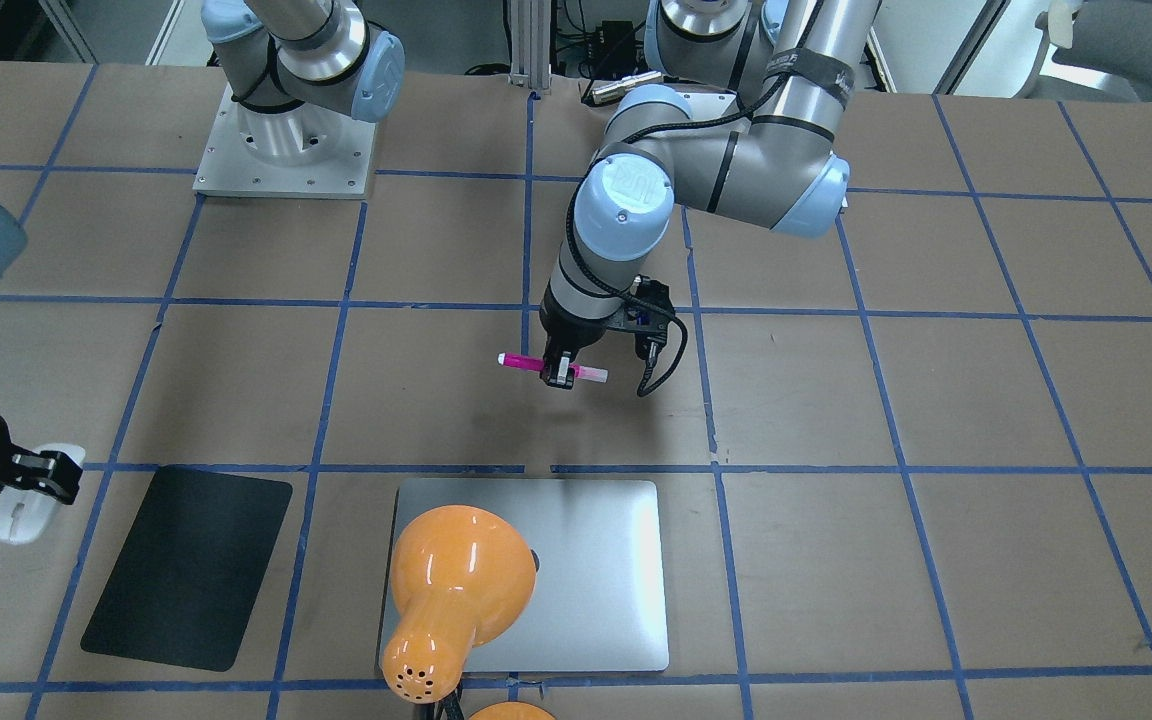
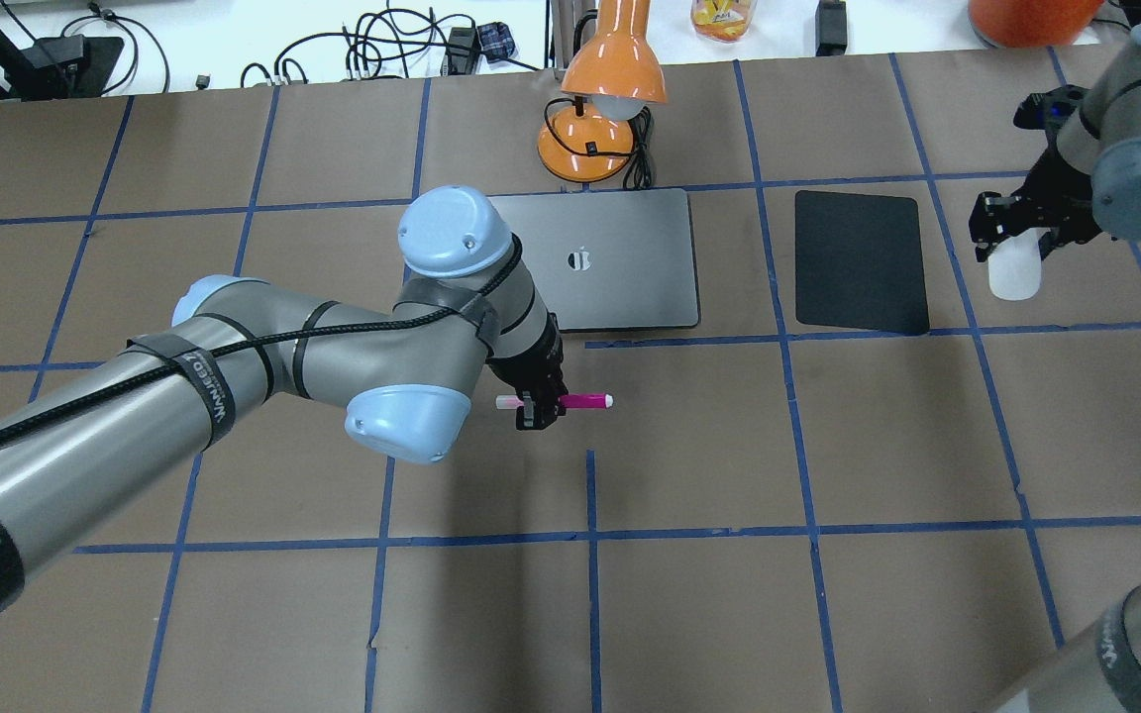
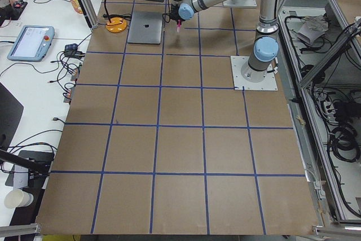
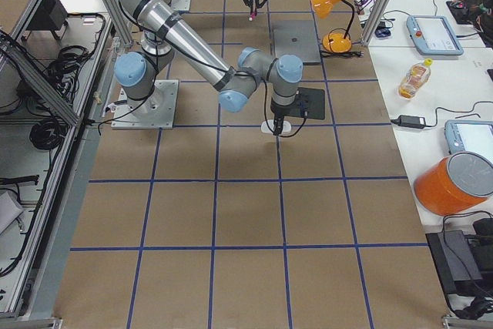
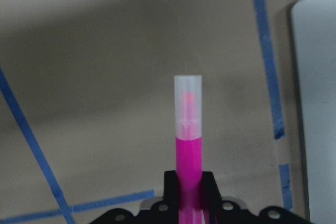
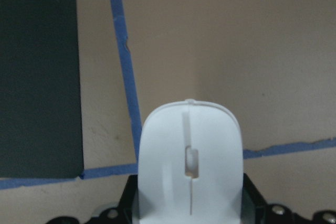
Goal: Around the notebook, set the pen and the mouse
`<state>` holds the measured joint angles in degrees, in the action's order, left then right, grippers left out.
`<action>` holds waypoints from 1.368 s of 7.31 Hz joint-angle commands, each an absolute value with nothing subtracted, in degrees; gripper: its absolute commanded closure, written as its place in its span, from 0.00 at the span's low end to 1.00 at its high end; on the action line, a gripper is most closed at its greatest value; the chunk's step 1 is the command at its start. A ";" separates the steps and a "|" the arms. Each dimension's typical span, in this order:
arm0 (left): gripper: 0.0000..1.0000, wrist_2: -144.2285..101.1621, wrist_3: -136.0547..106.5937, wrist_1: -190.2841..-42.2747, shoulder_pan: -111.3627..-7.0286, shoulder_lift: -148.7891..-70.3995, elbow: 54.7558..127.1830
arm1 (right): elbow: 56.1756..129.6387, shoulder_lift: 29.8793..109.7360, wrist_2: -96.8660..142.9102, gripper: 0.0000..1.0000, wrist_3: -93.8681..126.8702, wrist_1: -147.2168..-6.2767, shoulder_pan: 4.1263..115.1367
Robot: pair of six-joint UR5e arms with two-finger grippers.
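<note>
Carrying was judged in hand. The pen (image 2: pixel 587 401) was clamped by left fingers (image 2: pixel 531 416) above tabletop (image 2: pixel 689 456), near notebook (image 2: pixel 620 287); mouse (image 2: pixel 1013 272) was gripped by right fingers (image 1: pixel 54 478) beyond mat (image 2: pixel 858 262). Lowering beside notebook was needed next.

White mouse (image 6: pixel 189 166) near black mat (image 6: pixel 39 72)

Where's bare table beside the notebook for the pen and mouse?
Bare: the strip between notebook and black mat, the paper on the notebook's robot side under the pen, and its left side. Crowded: the far edge, where the lamp stands.
</note>
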<state>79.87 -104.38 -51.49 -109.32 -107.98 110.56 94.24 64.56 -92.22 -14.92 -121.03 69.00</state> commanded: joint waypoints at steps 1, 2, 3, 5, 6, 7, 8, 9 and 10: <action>1.00 79.63 -107.67 -50.10 -111.09 -111.52 109.43 | 85.81 57.77 -92.11 0.39 -7.50 -120.67 76.70; 1.00 79.45 -107.32 -49.40 -111.09 -112.49 108.64 | 83.52 55.57 -92.11 0.39 -5.03 -120.93 79.69; 1.00 79.80 -106.97 -49.31 -111.09 -113.98 108.28 | 83.06 53.72 -92.20 0.39 -2.05 -121.11 81.63; 1.00 80.07 -106.53 -49.74 -111.01 -115.13 107.23 | 83.76 52.65 -92.20 0.39 -1.76 -121.55 81.83; 0.22 80.24 -104.17 -49.31 -111.01 -116.18 107.05 | 84.02 52.47 -92.20 0.38 -1.76 -121.38 81.83; 0.00 80.51 -102.76 -49.05 -111.01 -116.37 106.79 | 84.55 52.56 -93.07 0.38 -2.63 -120.68 81.65; 0.00 80.42 -99.70 -49.04 -110.22 -114.97 106.44 | 84.72 53.25 -93.16 0.35 -2.72 -120.41 81.56; 0.00 80.07 -90.27 -50.26 -107.87 -113.83 105.30 | 85.16 53.00 -93.08 0.32 -2.72 -120.41 81.21; 0.00 79.89 -79.65 -54.28 -106.28 -110.95 103.12 | 86.30 53.00 -92.99 0.02 -2.29 -121.19 81.21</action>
<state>80.15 -91.34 -50.84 -108.37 -113.67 105.22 85.23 52.99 -93.04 -2.58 -120.65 81.35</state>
